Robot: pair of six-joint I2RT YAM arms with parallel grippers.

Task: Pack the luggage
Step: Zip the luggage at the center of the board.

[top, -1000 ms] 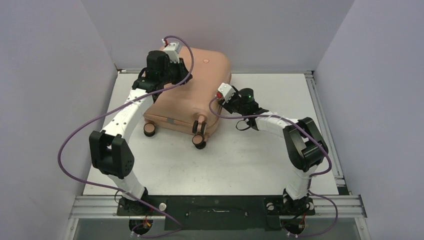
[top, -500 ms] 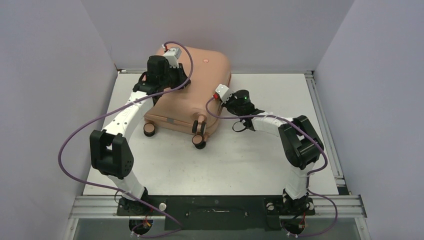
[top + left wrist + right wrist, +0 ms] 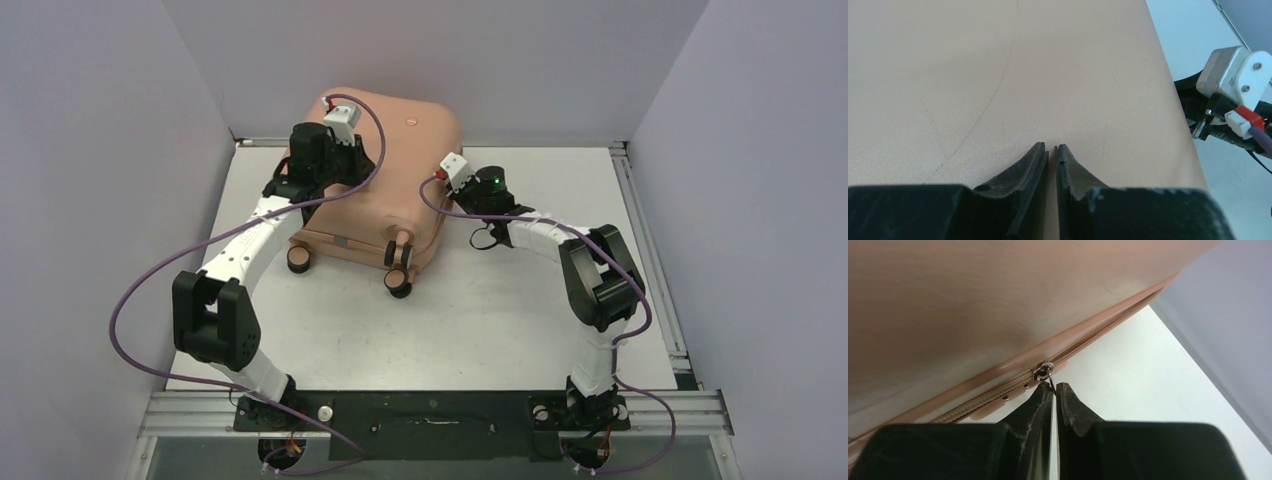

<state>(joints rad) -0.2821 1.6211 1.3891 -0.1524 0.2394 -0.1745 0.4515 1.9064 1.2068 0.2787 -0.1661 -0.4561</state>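
Note:
The salmon-pink luggage (image 3: 410, 165) lies closed on the white table (image 3: 480, 320), wheels (image 3: 400, 280) toward me. My left gripper (image 3: 338, 172) rests on top of its shell (image 3: 998, 75); the fingers stand almost together with nothing between them, tips (image 3: 1051, 147) against the pink surface. My right gripper (image 3: 452, 197) is at the suitcase's right side. In the right wrist view it (image 3: 1054, 386) is shut on the thin metal zipper pull hanging from the slider (image 3: 1043, 372) on the zip track (image 3: 998, 392).
Grey walls close in the table on the left, back and right. A metal rail (image 3: 640, 230) runs along the table's right edge. The right arm's wrist camera (image 3: 1233, 85) shows just off the luggage's right edge.
My right gripper has shut on the zipper pull and its wrist has shifted slightly toward the back along the luggage's side. The left wrist has moved a little nearer on the shell.

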